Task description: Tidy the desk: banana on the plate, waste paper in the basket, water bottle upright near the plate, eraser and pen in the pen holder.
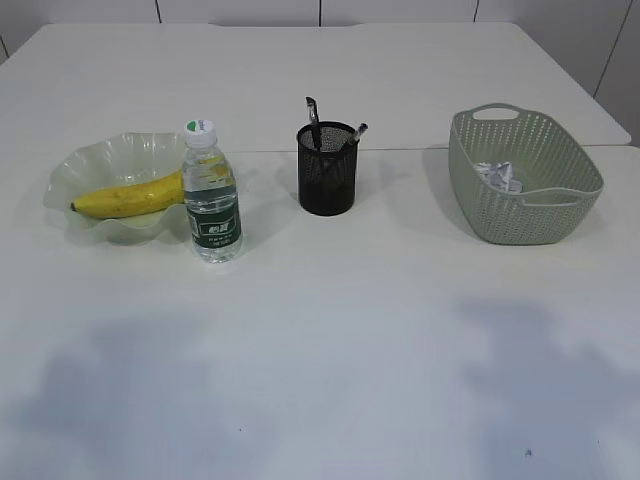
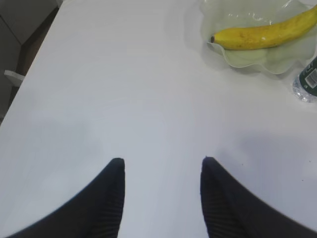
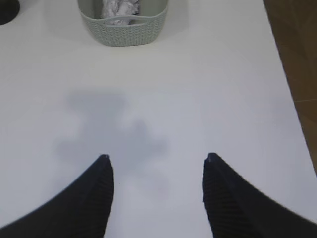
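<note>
Two black grippers are hovering with jaws apart and empty over the white table (image 1: 330, 340): the left gripper (image 2: 161, 198) near its left edge, the right gripper (image 3: 156, 198) near its right edge. Toward the far left, a yellow banana (image 1: 128, 198) is lying on the pale green scalloped plate (image 1: 85, 160), with a clear plastic water bottle (image 1: 211, 192) standing upright just beside it. At centre, a black mesh pen holder (image 1: 327, 170) is holding a pen (image 1: 313, 120). Crumpled white paper (image 1: 498, 175) is sitting inside the grey-green woven basket (image 1: 535, 215) at right.

A yellow banana (image 1: 128, 198) lies on the scalloped pale plate (image 1: 75, 165), with a capped water bottle (image 1: 211, 192) upright just beside it. Crumpled paper (image 1: 497, 175) sits in the grey-green basket (image 1: 540, 215); a pen (image 1: 313, 122) stands in the black mesh pen holder (image 1: 327, 170).
</note>
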### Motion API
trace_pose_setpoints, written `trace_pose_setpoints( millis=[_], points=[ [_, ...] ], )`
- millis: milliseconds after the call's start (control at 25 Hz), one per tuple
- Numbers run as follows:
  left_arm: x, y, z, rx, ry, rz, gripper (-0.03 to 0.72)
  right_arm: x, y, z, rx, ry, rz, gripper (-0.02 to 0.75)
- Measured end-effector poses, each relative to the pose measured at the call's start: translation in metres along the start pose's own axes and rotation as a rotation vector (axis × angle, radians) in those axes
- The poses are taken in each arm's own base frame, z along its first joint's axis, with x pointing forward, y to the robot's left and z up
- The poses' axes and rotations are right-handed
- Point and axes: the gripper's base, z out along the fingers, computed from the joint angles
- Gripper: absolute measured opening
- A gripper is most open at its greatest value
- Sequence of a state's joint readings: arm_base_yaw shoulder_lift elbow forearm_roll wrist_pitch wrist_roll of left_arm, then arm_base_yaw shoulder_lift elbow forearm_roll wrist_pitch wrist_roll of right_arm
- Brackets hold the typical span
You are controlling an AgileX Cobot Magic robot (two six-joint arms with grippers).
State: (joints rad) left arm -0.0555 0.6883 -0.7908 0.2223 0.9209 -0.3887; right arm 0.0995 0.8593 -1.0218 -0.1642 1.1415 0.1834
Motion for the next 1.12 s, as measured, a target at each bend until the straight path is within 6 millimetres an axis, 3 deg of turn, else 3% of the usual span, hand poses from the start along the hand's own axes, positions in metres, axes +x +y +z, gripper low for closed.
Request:
trace_pose_setpoints(
  millis=[320,560,920,1120],
  points=[
    [0.043,0.013,-0.037,0.085,-0.096,0.013,0.349,0.047,-0.024,-0.062,0.085,-0.153,0.042,0.432],
    [0.075,0.026,-0.068,0.145,-0.163,0.021,0.349,0.084,-0.032,-0.099,0.04,-0.323,0.095,0.433],
    [0.117,0.041,-0.093,0.189,-0.194,0.061,0.349,0.123,-0.033,-0.126,-0.079,-0.474,0.139,0.433],
    [0.119,0.04,-0.093,0.202,-0.181,0.066,0.348,0.134,-0.03,-0.132,-0.131,-0.503,0.105,0.433]
  ],
)
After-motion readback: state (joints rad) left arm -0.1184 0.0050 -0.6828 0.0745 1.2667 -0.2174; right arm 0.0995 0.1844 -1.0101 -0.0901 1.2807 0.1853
